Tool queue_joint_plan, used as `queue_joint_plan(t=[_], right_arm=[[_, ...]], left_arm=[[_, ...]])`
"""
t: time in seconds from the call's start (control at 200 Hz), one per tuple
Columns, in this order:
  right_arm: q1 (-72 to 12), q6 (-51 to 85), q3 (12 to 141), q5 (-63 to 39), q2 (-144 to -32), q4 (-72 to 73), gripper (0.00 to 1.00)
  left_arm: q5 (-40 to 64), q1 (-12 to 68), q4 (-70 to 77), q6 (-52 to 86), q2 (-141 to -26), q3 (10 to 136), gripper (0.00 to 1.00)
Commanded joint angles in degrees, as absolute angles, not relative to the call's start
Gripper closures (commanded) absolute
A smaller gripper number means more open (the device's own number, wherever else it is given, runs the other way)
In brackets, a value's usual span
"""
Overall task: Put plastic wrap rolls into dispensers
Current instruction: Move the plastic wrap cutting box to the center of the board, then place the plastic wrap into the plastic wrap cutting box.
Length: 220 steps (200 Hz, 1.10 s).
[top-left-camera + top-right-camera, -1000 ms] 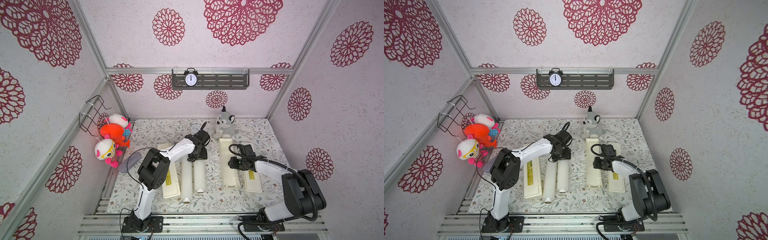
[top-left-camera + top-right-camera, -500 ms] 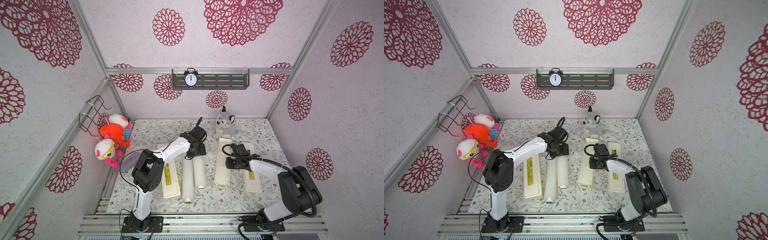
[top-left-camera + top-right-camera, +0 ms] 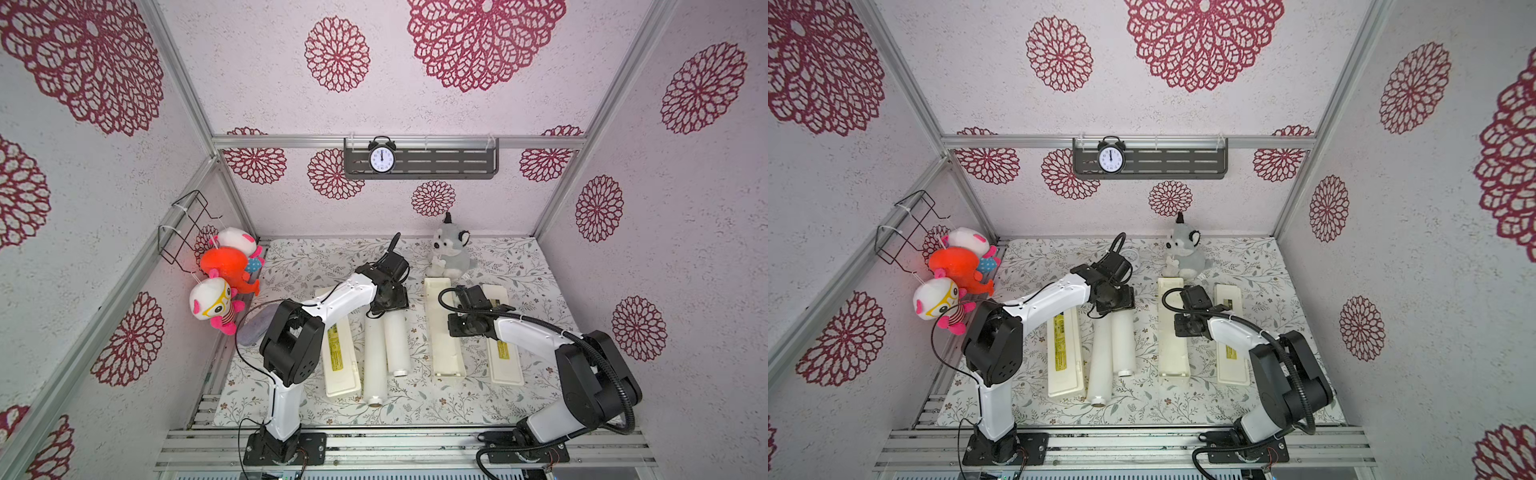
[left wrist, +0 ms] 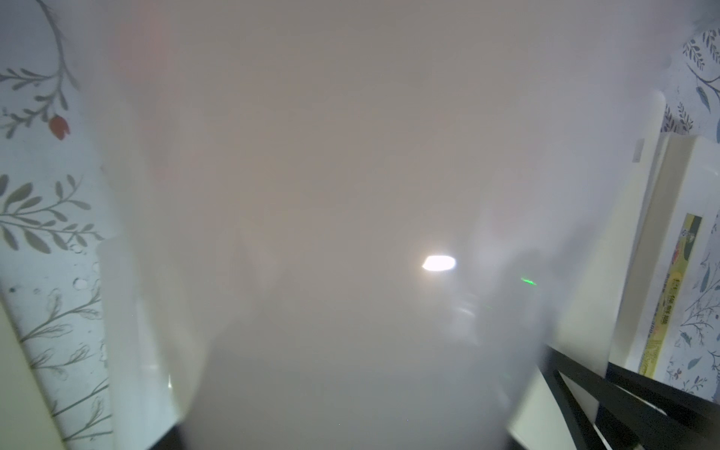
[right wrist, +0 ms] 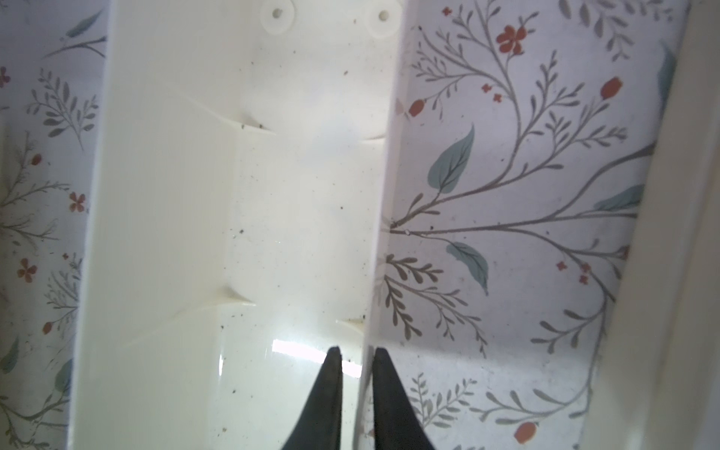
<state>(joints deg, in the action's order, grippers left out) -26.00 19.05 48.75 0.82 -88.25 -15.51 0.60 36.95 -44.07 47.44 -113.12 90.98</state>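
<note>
While our right gripper pinches the open cream box's thin wall, two plain white rolls lie side by side mid-mat under our left gripper, whose grip we cannot tell.

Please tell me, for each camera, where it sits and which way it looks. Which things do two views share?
Top views: high at the front, looking down at both arms, two rolls and the boxes.
Left wrist: on the left arm, pressed close to a blurred white surface; the labelled box shows at the edge.
Right wrist: on the right arm, looking into the open tray; its fingers pinch the tray wall.
Shared: the tray also shows in both top views.
</note>
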Motion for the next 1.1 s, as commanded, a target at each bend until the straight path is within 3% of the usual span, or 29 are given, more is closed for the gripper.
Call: queue_joint_plan(t=[0.0,0.055,0.25,0.34,0.636,1.096], right_arm=[[-26.6,18.8,50.7,1.8,-89.0,-16.8,0.82],[-27.0,18.8,51.0,1.3,-89.1,-16.8,0.78],[-26.8,18.2,52.9,0.2,-85.9,-20.1,0.50],[-26.6,17.9,53.8,-0.5,-83.5,-21.9,0.44],[-20.5,17.3,51.4,-2.3,-75.9,-23.8,0.42],[-13.0,16.7,44.9,-6.0,-71.5,-21.6,0.42]], left_arm=[[2.1,36.5,-40.7,48.5,-107.6,91.7,0.38],[2.7,36.4,-40.2,48.6,-107.4,91.6,0.38],[7.0,36.5,-38.3,50.1,-107.3,92.2,0.38],[8.7,36.6,-37.2,50.9,-107.8,93.3,0.38],[10.5,39.9,-38.6,53.8,-112.0,103.6,0.38],[12.9,44.4,-41.9,59.5,-129.6,122.1,0.38]])
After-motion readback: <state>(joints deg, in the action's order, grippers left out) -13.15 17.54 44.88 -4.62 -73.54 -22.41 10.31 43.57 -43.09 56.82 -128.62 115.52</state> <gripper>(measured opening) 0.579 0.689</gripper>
